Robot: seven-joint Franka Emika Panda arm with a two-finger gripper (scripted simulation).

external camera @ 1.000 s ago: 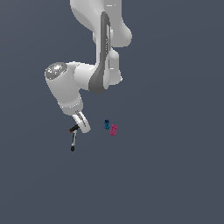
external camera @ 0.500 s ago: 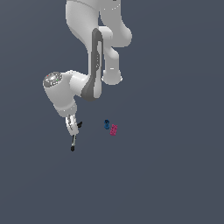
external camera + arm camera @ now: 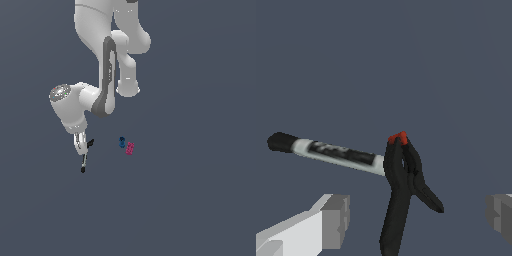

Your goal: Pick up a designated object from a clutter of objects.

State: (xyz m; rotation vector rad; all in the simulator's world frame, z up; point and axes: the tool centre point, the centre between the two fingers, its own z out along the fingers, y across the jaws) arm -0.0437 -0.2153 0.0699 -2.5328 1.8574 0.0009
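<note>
The designated object (image 3: 402, 192) is a short black clamp-like piece with a red tip; it lies on the grey floor between my spread fingers, untouched. In the exterior view the designated object (image 3: 90, 143) shows as a small black speck beside my gripper (image 3: 82, 148). My gripper (image 3: 418, 217) is open, with one grey fingertip (image 3: 336, 220) on one side and the other at the frame edge. The slim grey-and-black stick (image 3: 331, 151) lies just behind the piece, its end meeting it. The stick (image 3: 84, 162) reaches below the hand in the exterior view.
A small blue cylinder (image 3: 122, 142) and a magenta studded block (image 3: 130, 148) sit side by side toward the exterior view's right of the hand. The floor (image 3: 190, 200) is plain dark grey.
The hand has swung toward the exterior view's left and dropped lower over the black piece and the stick. The objects have not moved.
</note>
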